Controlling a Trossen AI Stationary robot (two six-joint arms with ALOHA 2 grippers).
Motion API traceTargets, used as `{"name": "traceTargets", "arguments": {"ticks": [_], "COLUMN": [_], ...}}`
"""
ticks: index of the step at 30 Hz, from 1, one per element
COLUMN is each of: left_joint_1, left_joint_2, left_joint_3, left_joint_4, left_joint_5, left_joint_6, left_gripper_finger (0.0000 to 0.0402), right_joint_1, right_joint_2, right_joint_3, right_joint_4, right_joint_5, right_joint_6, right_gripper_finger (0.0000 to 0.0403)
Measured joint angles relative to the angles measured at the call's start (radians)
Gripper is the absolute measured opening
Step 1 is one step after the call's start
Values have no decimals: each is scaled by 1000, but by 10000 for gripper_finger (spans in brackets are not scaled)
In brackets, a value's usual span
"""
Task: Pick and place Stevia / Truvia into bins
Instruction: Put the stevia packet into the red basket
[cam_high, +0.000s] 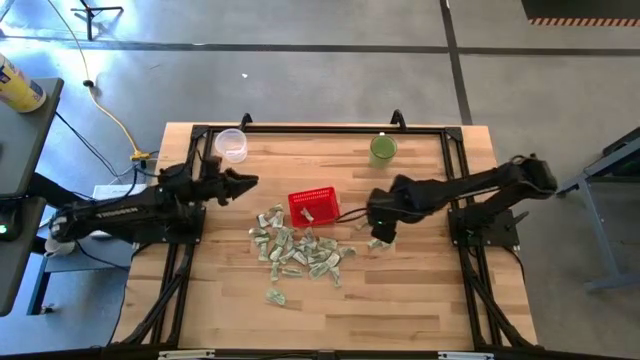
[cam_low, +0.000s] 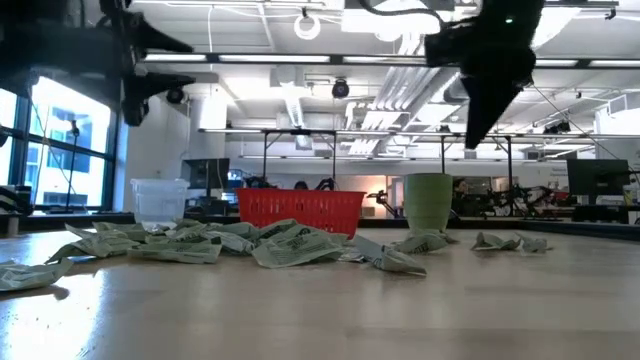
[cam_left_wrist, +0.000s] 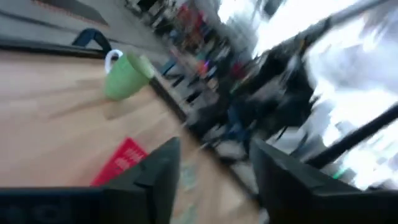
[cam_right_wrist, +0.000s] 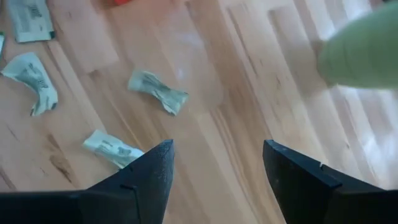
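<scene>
Dozens of Stevia sachets heaped beside red basket, one already inside. Right gripper above stray sachets at heap's edge, fingers parted, empty. Left gripper raised near clear cup, parted, empty. Best: descend straddling single sachet, pinch flat.

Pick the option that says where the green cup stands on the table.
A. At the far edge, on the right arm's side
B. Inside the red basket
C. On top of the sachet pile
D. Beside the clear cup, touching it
A: in the high view the green cup stands alone near the table's far edge on the right arm's side, apart from the red basket, the clear cup and the sachet pile.
</scene>
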Motion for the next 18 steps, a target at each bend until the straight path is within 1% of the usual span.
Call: {"name": "traceTargets", "arguments": {"ticks": [2, 4, 6, 8, 10, 12, 15, 18], "left_joint_1": [-44, -90, -134, -173, -208, -233, -256, -254], "left_joint_2": [82, 179, 281, 385, 481, 561, 670, 749], "left_joint_3": [99, 203, 289, 339, 358, 359, 359, 359], "left_joint_4": [-164, -368, -551, -681, -725, -724, -703, -660], "left_joint_5": [-22, -66, -111, -146, -174, -209, -270, -279], "left_joint_6": [171, 318, 430, 490, 494, 471, 448, 444], "left_gripper_finger": [258, 261, 258, 252, 248, 245, 244, 244], "right_joint_1": [24, 47, 69, 91, 110, 127, 149, 166], "right_joint_2": [-25, -37, -37, -38, -38, -38, -38, -38], "right_joint_3": [-31, -60, -86, -114, -143, -171, -209, -242], "right_joint_4": [-1, -4, -5, -3, 15, 45, 80, 122], "right_joint_5": [10, 16, 31, 49, 67, 84, 89, 92], "right_joint_6": [35, 61, 91, 130, 175, 224, 283, 309], "right_gripper_finger": [237, 236, 237, 237, 237, 237, 237, 236]}}
